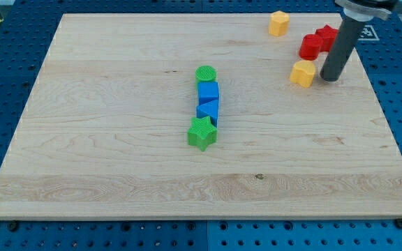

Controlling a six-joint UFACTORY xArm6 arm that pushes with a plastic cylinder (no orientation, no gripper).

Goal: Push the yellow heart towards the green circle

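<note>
Tip [330, 77] moving just right of yellow heart [302, 72], no jaws to report, lined up to shove it left toward green circle [205, 73], well apart at mid-board.

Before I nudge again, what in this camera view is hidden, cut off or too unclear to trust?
- Red blocks: the dark rod covers their right side; count and shape unclear.
- My tip: whether it touches the yellow block to its left cannot be told.
- Which yellow block is the heart: shapes too small; the other sits near the view's top.
- Rod's upper part: cut off by the view's top edge.
</note>
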